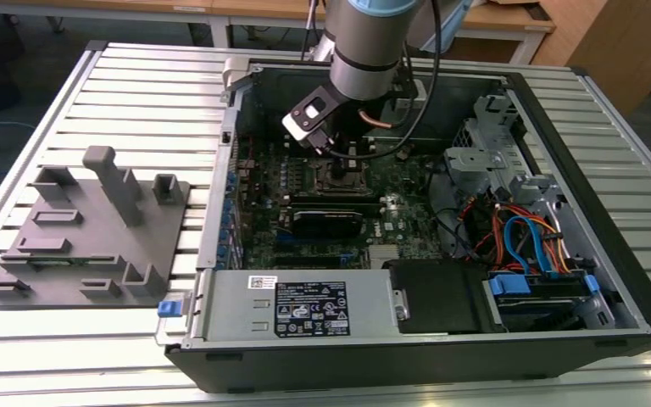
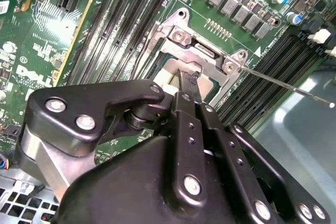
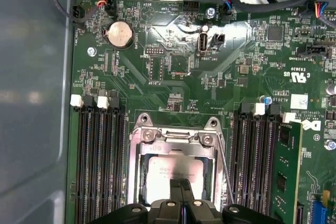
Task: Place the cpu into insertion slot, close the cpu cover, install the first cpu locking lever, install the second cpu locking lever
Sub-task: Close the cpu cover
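In the exterior view's upper centre, the gripper [image 1: 345, 161] hangs over the insertion slot [image 1: 354, 185]. Its fingers [image 3: 177, 190] are pinched together (empty), tips just above the cpu [image 3: 170, 174], which lies seated there, framed by the cpu cover [image 3: 173, 139].

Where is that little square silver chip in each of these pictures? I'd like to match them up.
Exterior view: in the socket below the arm; too small to pick out.
Second wrist view: the chip lies just past the fingers, inside the silver frame.
First wrist view: chip inside that frame, between long black slots.
Shared landmark: the black fingers over it.
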Controlling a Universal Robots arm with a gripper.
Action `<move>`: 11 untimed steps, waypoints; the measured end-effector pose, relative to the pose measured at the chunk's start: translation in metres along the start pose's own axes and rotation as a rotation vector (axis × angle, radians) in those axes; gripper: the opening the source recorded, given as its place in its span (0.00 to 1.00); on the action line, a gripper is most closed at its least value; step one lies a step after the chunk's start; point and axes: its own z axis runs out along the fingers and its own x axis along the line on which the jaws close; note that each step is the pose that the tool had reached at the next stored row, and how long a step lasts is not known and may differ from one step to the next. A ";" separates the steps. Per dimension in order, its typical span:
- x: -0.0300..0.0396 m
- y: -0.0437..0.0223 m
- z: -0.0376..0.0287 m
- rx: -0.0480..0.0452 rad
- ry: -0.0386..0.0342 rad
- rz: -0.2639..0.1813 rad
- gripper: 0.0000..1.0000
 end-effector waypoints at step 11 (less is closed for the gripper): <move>-0.0001 0.0036 -0.0001 0.0000 -0.0001 0.000 0.11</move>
